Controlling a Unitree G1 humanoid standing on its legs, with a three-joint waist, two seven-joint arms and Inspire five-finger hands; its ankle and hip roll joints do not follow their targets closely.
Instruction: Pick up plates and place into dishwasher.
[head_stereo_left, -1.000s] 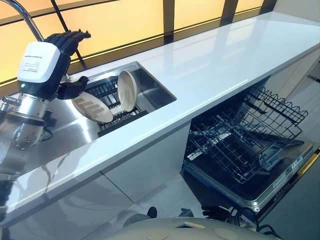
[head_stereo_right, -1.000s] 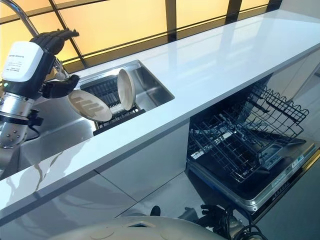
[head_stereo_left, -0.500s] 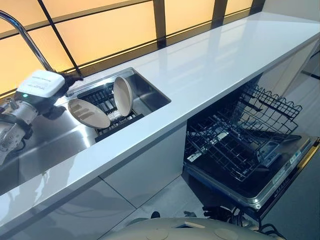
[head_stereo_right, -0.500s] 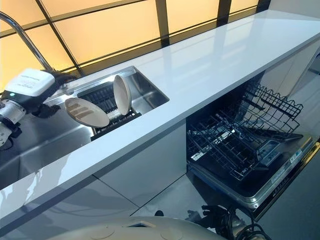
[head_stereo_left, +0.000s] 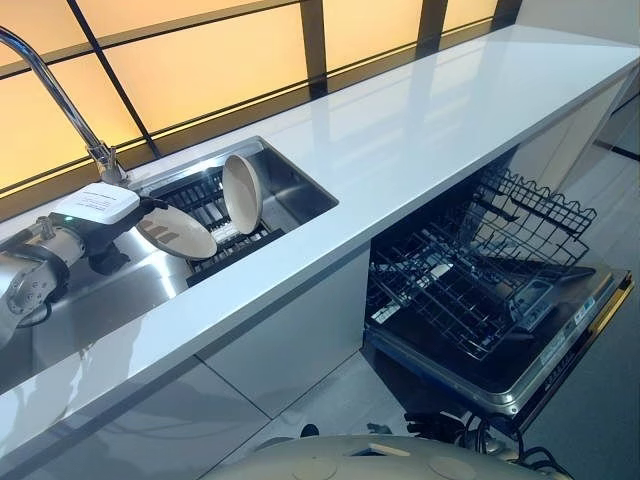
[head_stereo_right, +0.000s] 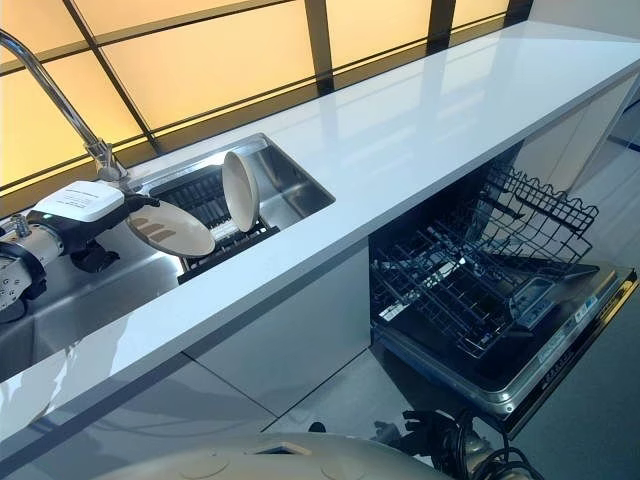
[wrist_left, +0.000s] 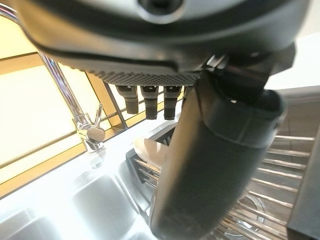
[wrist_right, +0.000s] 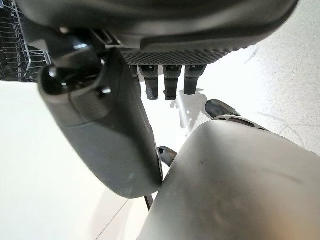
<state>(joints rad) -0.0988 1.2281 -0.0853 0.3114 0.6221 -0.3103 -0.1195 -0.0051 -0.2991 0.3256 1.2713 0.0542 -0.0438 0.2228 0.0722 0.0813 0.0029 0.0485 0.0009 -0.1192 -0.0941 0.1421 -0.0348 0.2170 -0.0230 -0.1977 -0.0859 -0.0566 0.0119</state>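
Two cream plates stand in the black rack in the sink (head_stereo_left: 300, 190). One plate (head_stereo_left: 180, 233) leans far over to the left. The other plate (head_stereo_left: 243, 192) stands upright beside it. My left hand (head_stereo_left: 128, 212) is low at the leaning plate's left rim, fingers relaxed over the edge and thumb below. In the left wrist view, a bit of that plate (wrist_left: 151, 150) shows past the thumb, not gripped. My right hand (wrist_right: 170, 82) hangs open over the floor. The dishwasher (head_stereo_left: 480, 290) stands open at the lower right with its wire rack (head_stereo_left: 440, 280) pulled out.
A curved steel faucet (head_stereo_left: 55, 85) rises behind the sink. The long white counter (head_stereo_left: 420, 120) runs to the right above the dishwasher. A second wire rack (head_stereo_left: 545, 215) juts out higher up. The dishwasher door (head_stereo_left: 560, 350) lies flat over the floor.
My left hand has come down from above the sink to the leaning plate's left rim. The plates have not moved. The view has shifted a little.
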